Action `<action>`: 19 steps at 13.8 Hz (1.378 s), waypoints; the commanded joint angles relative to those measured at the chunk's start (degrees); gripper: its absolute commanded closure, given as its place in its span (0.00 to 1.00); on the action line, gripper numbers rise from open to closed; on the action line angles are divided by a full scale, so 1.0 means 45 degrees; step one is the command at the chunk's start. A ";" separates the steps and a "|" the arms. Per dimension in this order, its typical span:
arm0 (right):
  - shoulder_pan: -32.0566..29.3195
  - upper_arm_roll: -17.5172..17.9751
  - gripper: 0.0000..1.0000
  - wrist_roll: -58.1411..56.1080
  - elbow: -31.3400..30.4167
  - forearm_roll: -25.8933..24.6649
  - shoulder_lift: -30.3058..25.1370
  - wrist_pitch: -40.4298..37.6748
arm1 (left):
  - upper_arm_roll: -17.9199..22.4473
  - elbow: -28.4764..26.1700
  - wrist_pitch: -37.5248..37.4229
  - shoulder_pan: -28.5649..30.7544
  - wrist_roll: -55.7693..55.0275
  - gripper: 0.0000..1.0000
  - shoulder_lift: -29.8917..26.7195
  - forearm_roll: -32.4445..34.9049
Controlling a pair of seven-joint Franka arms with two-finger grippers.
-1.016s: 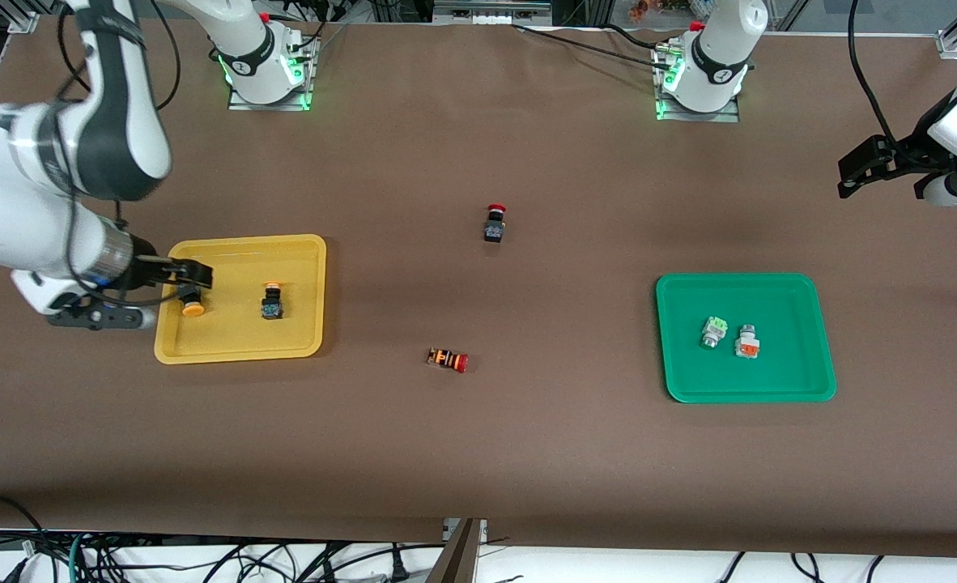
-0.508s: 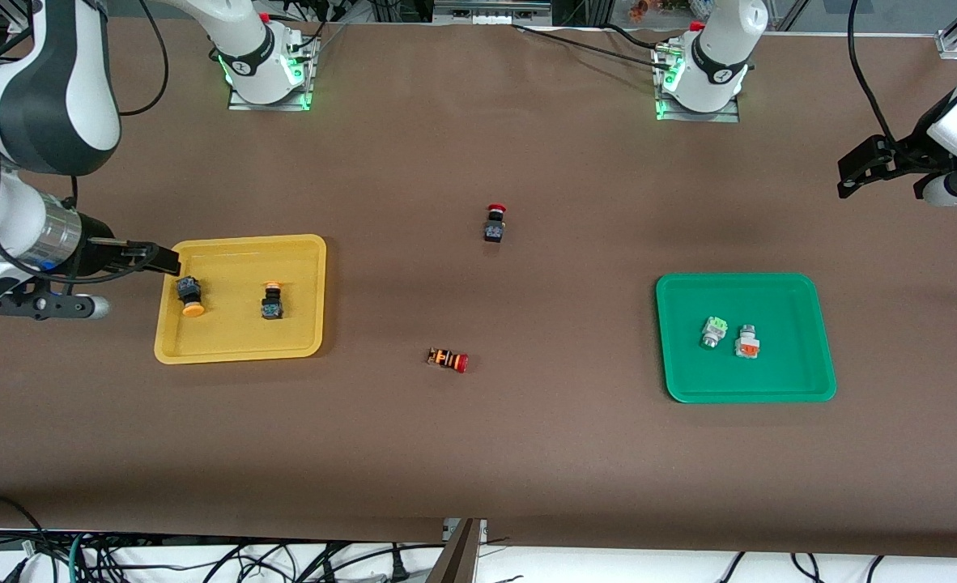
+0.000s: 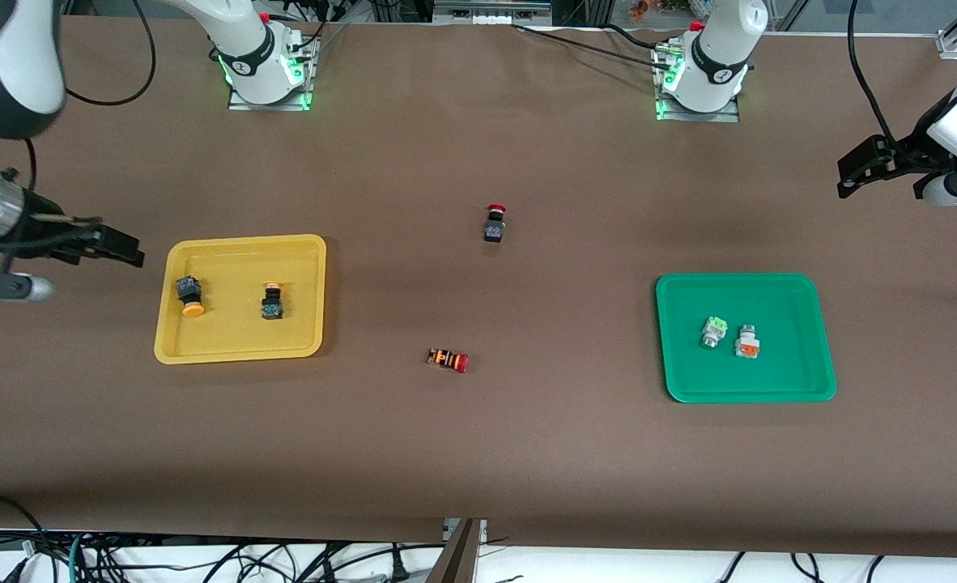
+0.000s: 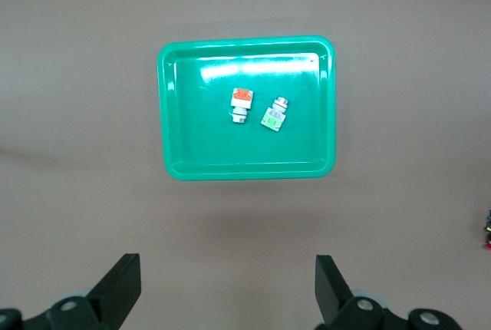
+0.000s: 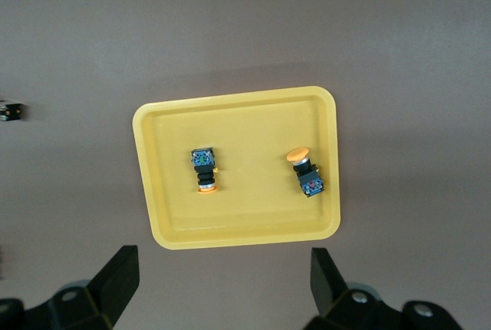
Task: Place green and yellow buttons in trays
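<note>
The yellow tray (image 3: 211,350) holds two black buttons with yellow-orange caps (image 3: 189,295) (image 3: 271,300); both show in the right wrist view (image 5: 205,169) (image 5: 305,173) on the tray (image 5: 238,234). The green tray (image 3: 802,380) holds a silver-white button with a light-green block (image 3: 712,331) and one with an orange block (image 3: 746,342); the left wrist view shows them (image 4: 272,116) (image 4: 241,104) in the tray (image 4: 245,167). My right gripper (image 3: 118,245) is open and empty, up beside the yellow tray at the right arm's end. My left gripper (image 3: 855,174) is open and empty, up at the left arm's end.
A black switch with a red cap (image 3: 494,224) stands mid-table. An orange-striped switch with a red cap (image 3: 448,359) lies nearer the front camera. Cables hang along the table's front edge.
My right gripper let go of the yellow-capped button in the yellow tray, then rose and drew back off the tray toward the right arm's end. The left arm has not moved.
</note>
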 commanded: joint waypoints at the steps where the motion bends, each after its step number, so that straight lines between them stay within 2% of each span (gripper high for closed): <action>1: -0.2389 0.2094 0.01 -0.0213 -0.0842 -0.0082 -0.1348 -0.0125 | -0.0045 0.0003 -0.0076 0.0058 -0.0133 0.00 -0.0059 -0.0239; 2: -0.3540 0.3322 0.01 -0.0212 -0.0980 -0.0373 -0.1622 -0.0144 | -0.0045 0.0003 -0.0076 0.0058 -0.0133 0.00 -0.0059 -0.0220; 3: -0.4325 0.4146 0.01 -0.0154 -0.1213 -0.0743 -0.1895 -0.0145 | -0.0045 0.0003 -0.0095 0.0058 -0.0133 0.00 -0.0059 -0.0239; 5: -0.4974 0.4874 0.01 0.0002 -0.1682 -0.1156 -0.2442 -0.0028 | -0.0045 0.0003 -0.0076 0.0058 -0.0133 0.00 -0.0059 -0.0239; 7: -0.5698 0.5986 0.01 0.0235 -0.2247 -0.1293 -0.2950 0.0050 | -0.0045 0.0003 -0.0076 0.0058 -0.0133 0.00 -0.0059 -0.0220; 9: -0.5778 0.6690 0.01 0.1171 -0.3202 -0.1974 -0.3535 0.0711 | -0.0045 0.0003 -0.0076 0.0058 -0.0133 0.00 -0.0059 -0.0239; 11: -0.5604 0.6811 0.01 0.1175 -0.3015 -0.2055 -0.3403 0.0890 | -0.0045 0.0003 -0.0076 0.0058 -0.0133 0.00 -0.0059 -0.0239; 14: -0.5310 0.6772 0.01 0.1018 -0.0365 -0.2036 -0.2078 -0.0469 | -0.0045 0.0003 -0.0095 0.0058 -0.0133 0.00 -0.0059 -0.0220; 15: -0.5329 0.6714 0.01 0.0999 0.0108 -0.1978 -0.1880 -0.0805 | -0.0045 0.0003 -0.0076 0.0058 -0.0133 0.00 -0.0059 -0.0239; 19: -0.5446 0.6674 0.01 0.1233 -0.0121 -0.1997 -0.1762 -0.0848 | -0.0045 0.0003 -0.0076 0.0058 -0.0133 0.00 -0.0059 -0.0239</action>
